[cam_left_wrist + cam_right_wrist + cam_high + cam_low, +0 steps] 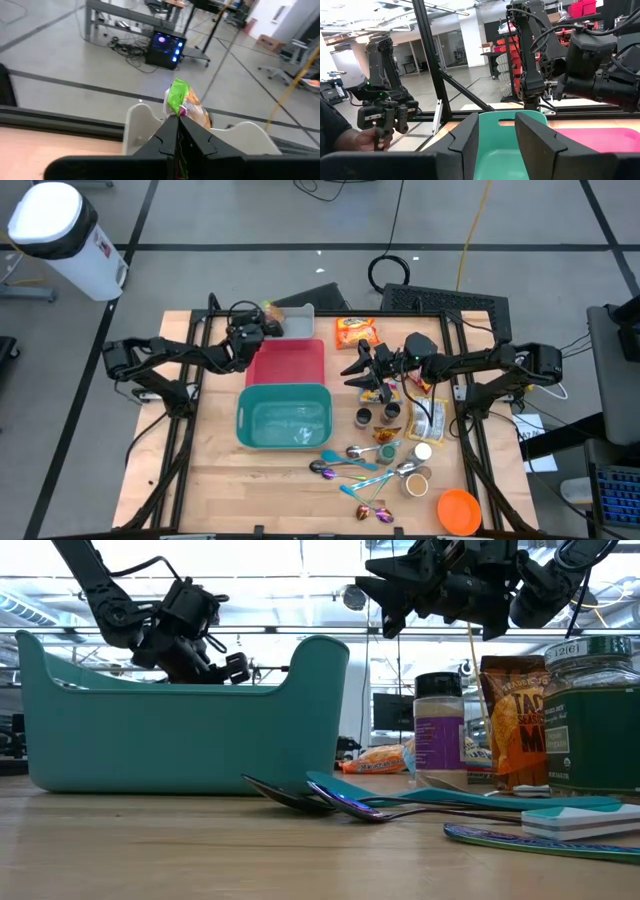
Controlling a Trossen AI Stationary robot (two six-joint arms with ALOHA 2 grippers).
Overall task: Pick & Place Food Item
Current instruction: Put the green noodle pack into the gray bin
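The food item is a small packet, green and orange (176,96). It sticks out past the fingertips of my left gripper (178,120), which is shut on it at the table's far side (267,322). The packet is over a white bin (138,125), (297,318). A pink bin (292,362) and a teal bin (285,418) lie nearer. My right gripper (362,366) hangs open above the table, right of the pink bin, with nothing between its fingers (496,131). My left gripper pinches one end of the packet (179,113) between its two fingertips. The fingers come nearly level, pointing toward the table's far edge. The rest of the packet juts out beyond them over the white bin. I cannot tell whether it touches the bin.
An orange snack bag (355,331) lies right of the white bin. Small jars (378,416), several spoons (362,466), a packet (428,420) and an orange bowl (458,510) fill the right side. In the right wrist view a person's hand (367,140) holds a controller beyond the table.
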